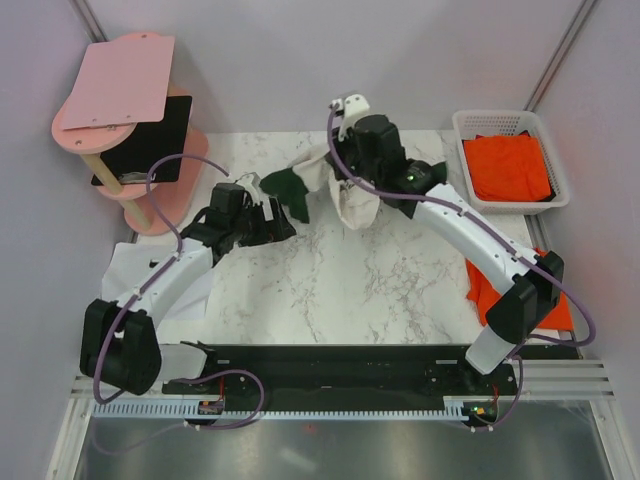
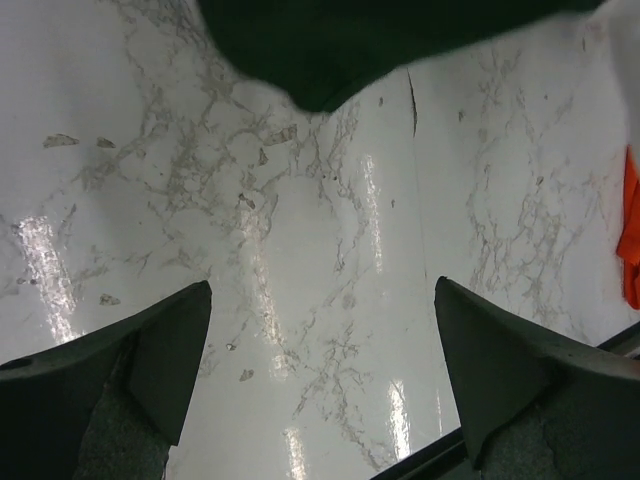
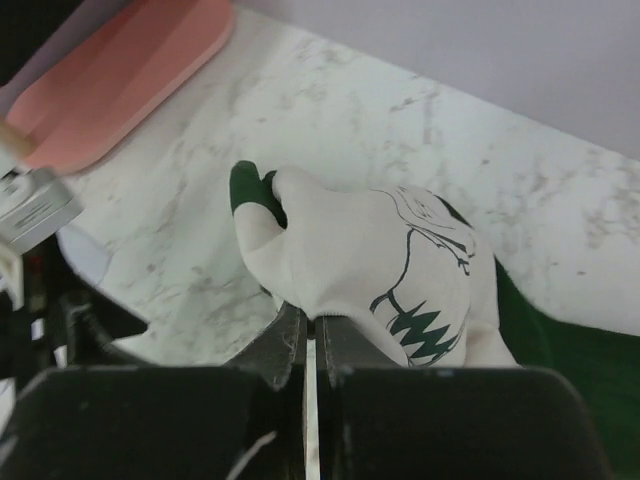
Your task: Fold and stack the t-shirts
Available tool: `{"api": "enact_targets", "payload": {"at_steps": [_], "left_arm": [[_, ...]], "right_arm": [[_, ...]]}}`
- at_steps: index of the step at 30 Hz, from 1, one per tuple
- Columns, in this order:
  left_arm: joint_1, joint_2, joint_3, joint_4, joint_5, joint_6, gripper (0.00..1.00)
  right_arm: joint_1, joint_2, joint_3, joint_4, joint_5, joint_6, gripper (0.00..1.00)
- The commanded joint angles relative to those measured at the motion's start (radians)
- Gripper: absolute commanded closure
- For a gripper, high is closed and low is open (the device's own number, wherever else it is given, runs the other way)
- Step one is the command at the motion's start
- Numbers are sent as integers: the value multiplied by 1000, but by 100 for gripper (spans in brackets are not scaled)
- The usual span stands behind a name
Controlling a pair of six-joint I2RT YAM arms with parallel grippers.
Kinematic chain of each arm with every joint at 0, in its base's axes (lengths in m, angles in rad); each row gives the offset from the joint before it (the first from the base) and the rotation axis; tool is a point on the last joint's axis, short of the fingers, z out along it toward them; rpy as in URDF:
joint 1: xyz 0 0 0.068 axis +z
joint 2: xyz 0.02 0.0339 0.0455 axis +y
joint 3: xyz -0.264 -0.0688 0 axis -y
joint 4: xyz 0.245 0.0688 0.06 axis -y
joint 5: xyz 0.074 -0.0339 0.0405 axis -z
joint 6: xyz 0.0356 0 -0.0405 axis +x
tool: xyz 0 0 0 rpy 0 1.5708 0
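Marble table (image 1: 330,290): white with grey veins, closed in by pale walls; both arm bases sit at its near edge.
Cream t-shirt (image 1: 352,205): bunched and hanging from the right gripper at the far middle of the table. Its dark green zigzag and line print faces the right wrist camera. Whether its lower end touches the marble I cannot tell from above.
Green sleeve (image 1: 290,190): dark, spread out to the left of the cream bunch, toward the left gripper. In the left wrist view its rounded end fills the top of the picture over the marble.
Right gripper (image 3: 312,338): fingers pressed together on a fold of the cream cloth, with the shirt falling away below them.
Left gripper (image 2: 322,290): jaws spread wide with only bare marble between them, left of the table's middle, near the sleeve and not touching it.
Orange t-shirts (image 1: 508,165): a bright pile lying inside the basket.
Basket (image 1: 462,128): white plastic lattice, at the far right corner.
Loose orange t-shirt (image 1: 482,290): flat at the right edge, partly under the right arm.
Pink stand (image 1: 70,125): tiered, at the far left corner, carrying a pink board (image 1: 125,75) and a black panel (image 1: 155,135).
Folded t-shirt: white, at the left edge beneath the left arm.
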Motion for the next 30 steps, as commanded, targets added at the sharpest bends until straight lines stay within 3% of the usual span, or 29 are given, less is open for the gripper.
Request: {"api": "enact_targets", "payload": {"at_steps": [1, 6, 9, 12, 14, 17, 18, 20, 21, 24, 30], "left_arm": [[-3, -80, 28, -41, -144, -9, 1], [-3, -162, 8, -59, -235, -30, 1], [-3, -189, 1, -61, -233, -26, 1], [-3, -199, -3, -62, -218, -13, 1], [-3, -206, -6, -62, -219, -9, 1], [-3, -215, -9, -64, -215, 0, 1], [-3, -210, -9, -64, -210, 1, 1], [-3, -201, -11, -64, -201, -1, 1], [-3, -189, -12, -64, -195, -6, 1], [-4, -158, -23, -53, -189, -13, 1], [-3, -16, -32, -41, -212, -33, 6]], "right_arm": [[114, -71, 35, 20, -13, -12, 100], [179, -88, 43, 3, -26, 23, 100], [179, -82, -34, 8, 74, 17, 100], [142, -13, -139, -4, 282, 18, 100], [83, 30, -164, -23, 304, 48, 100], [-28, 88, -204, -66, 307, 126, 77], [-56, 102, -216, -82, 294, 135, 57], [-99, 104, -239, -83, 254, 155, 43], [-120, 92, -273, -60, 253, 157, 27], [-126, 17, -328, -21, 258, 160, 2], [-126, -126, -412, 23, 215, 178, 2]]}}
